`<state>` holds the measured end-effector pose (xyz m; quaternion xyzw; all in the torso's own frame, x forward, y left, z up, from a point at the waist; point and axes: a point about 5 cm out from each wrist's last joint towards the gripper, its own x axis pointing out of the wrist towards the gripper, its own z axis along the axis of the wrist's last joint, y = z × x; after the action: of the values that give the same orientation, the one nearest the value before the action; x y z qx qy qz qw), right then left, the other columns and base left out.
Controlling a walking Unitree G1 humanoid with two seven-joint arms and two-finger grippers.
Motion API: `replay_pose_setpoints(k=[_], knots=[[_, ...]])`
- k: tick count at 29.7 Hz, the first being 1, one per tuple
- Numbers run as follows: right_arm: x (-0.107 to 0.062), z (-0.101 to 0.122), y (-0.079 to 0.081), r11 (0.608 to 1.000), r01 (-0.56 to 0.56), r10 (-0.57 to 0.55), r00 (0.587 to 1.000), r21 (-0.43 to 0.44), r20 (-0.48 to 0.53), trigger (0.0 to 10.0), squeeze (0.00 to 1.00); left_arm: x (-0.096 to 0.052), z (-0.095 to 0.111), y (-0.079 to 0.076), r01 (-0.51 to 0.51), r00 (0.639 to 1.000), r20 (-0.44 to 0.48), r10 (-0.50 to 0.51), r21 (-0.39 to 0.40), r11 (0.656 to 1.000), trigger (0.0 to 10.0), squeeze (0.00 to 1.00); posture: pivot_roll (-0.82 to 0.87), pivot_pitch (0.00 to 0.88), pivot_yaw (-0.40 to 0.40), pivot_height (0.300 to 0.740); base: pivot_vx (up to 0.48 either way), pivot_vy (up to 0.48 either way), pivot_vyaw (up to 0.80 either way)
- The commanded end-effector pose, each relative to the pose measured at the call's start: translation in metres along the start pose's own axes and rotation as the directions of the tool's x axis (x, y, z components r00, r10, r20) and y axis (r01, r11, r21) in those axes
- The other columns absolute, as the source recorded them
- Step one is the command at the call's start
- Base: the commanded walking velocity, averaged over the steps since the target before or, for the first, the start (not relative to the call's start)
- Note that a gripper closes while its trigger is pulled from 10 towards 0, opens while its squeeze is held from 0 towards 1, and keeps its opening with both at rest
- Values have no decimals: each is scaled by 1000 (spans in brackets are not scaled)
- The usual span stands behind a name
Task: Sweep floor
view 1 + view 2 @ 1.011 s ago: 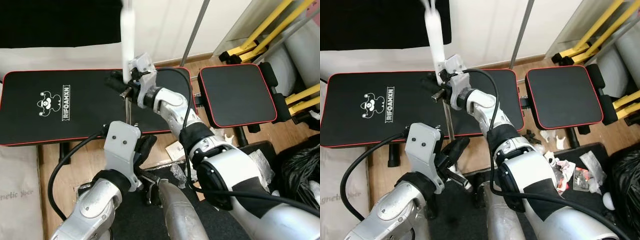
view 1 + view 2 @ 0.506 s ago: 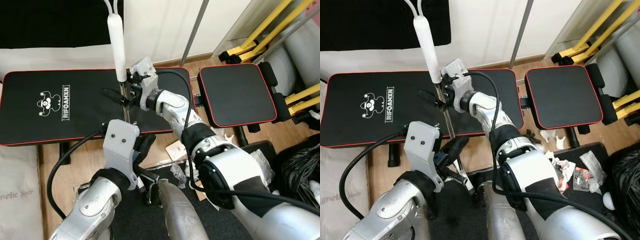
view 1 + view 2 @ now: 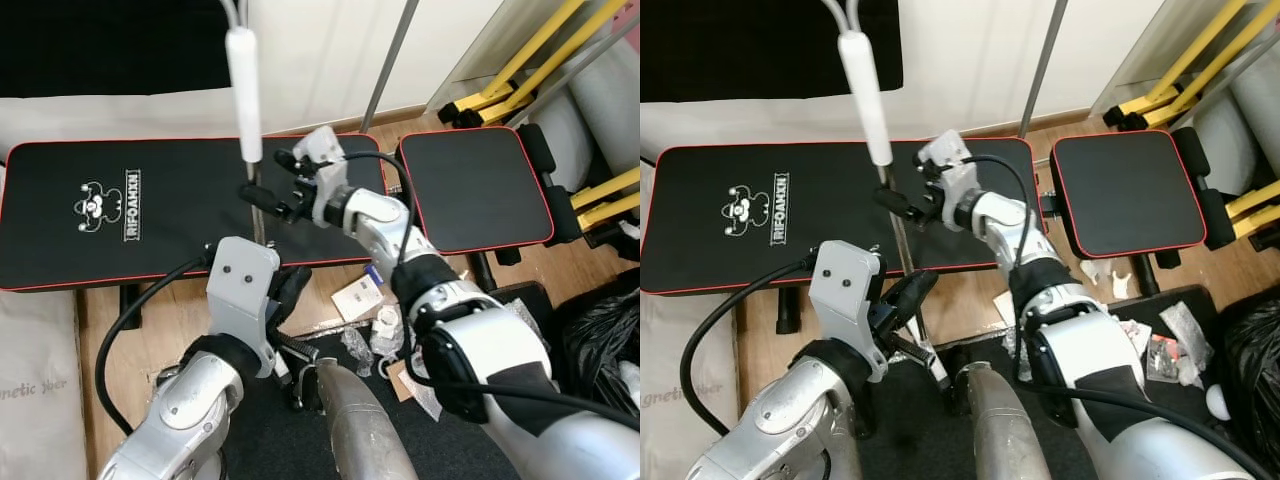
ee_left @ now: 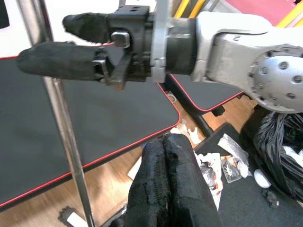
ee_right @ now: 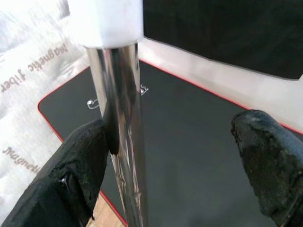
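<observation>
The broom's silver pole (image 3: 258, 215) with its white grip (image 3: 243, 90) stands upright in front of the black bench. My right gripper (image 3: 266, 177) is open just to the right of the pole, below the grip. One finger (image 5: 80, 161) lies against the pole (image 5: 124, 142) while the other finger (image 5: 265, 151) stands well apart. Lower down, my left gripper (image 4: 168, 156) is shut with nothing between its fingers. The pole (image 4: 61, 127) passes close beside it. Paper scraps (image 3: 360, 295) lie on the wooden floor under the bench's edge.
A black weight bench with red trim (image 3: 130, 210) spans the front, with a second pad (image 3: 475, 190) to the right. Yellow-framed equipment (image 3: 520, 70) stands at the back right, a black rubbish bag (image 3: 600, 330) at the right edge. More litter (image 3: 1140, 335) sits on a dark mat.
My right gripper was shut on the pole below the grip. It has let go, opened and shifted to the right. The left arm has hardly moved.
</observation>
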<state>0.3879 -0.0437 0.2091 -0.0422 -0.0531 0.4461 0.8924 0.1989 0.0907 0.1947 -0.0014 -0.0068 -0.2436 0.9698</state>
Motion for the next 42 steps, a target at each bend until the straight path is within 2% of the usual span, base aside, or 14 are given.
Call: replay_pose_setpoints(k=[1,15,21,23,25,30,31,33,36,37,38,39,41,42], knots=[[-6,-11,1,1000,-8,9,1000,18,-29,10000,1000,-1,-7,-5,39,999,-34,-39,-23,999,10000,0,15,431,-243,740,0,0,0],[-28,-6,-5,1000,-18,18,1000,-3,-16,10000,1000,0,-8,-4,42,998,-36,-43,-22,999,10000,0,10,426,-238,740,0,0,0],[-38,-5,-2,997,-67,65,995,-25,-72,10000,1000,0,-8,-5,42,998,-35,-43,-23,999,10000,0,11,427,-238,740,0,0,0],[-50,-6,-1,993,-107,99,985,-50,-141,10000,1000,0,-8,-5,45,998,-35,-46,-23,999,10000,0,6,426,-238,740,0,0,0],[-54,-6,0,992,-112,103,982,-53,-156,10000,1000,0,-8,-5,45,998,-35,-46,-23,999,10000,0,6,426,-238,740,0,0,0],[-64,-2,-4,995,-85,73,980,-59,-186,10000,1000,0,-8,-5,45,998,-34,-46,-23,999,10000,0,3,426,-238,740,0,0,0],[-76,-2,-9,995,-75,58,975,-72,-216,10000,1000,0,-6,-5,54,998,-19,-54,-6,999,10000,0,1,425,-238,740,0,0,0],[-87,-1,-12,994,-60,37,969,-87,-243,10000,1000,-1,-4,-5,53,999,-9,-53,10,999,10000,0,1,425,-238,740,0,0,0],[-93,-3,-14,994,-41,15,966,-97,-258,10000,1000,-1,-4,-5,55,998,-7,-54,13,998,10000,0,0,421,-236,740,0,0,0],[-97,-4,-15,995,-27,-1,964,-101,-268,10000,945,0,-4,-5,56,998,-8,-56,13,998,10000,0,0,419,-235,740,0,0,0],[-102,-5,-16,995,-14,-15,961,-102,-277,10000,804,0,-4,-5,57,998,-9,-57,11,998,10000,0,0,419,-235,740,0,0,0],[-108,-5,-16,995,4,-34,957,-103,-288,10000,427,0,-5,-4,58,998,-15,-58,8,998,10000,0,-1,416,-234,740,0,0,0],[-111,-6,-16,994,15,-45,955,-104,-295,10000,427,0,-6,-4,59,998,-19,-59,6,998,10000,0,-1,416,-234,740,0,0,0],[-115,-6,-16,994,31,-61,952,-106,-299,10000,114,1,-7,-3,58,998,-23,-58,2,998,10000,0,-3,411,-233,740,0,0,0]])
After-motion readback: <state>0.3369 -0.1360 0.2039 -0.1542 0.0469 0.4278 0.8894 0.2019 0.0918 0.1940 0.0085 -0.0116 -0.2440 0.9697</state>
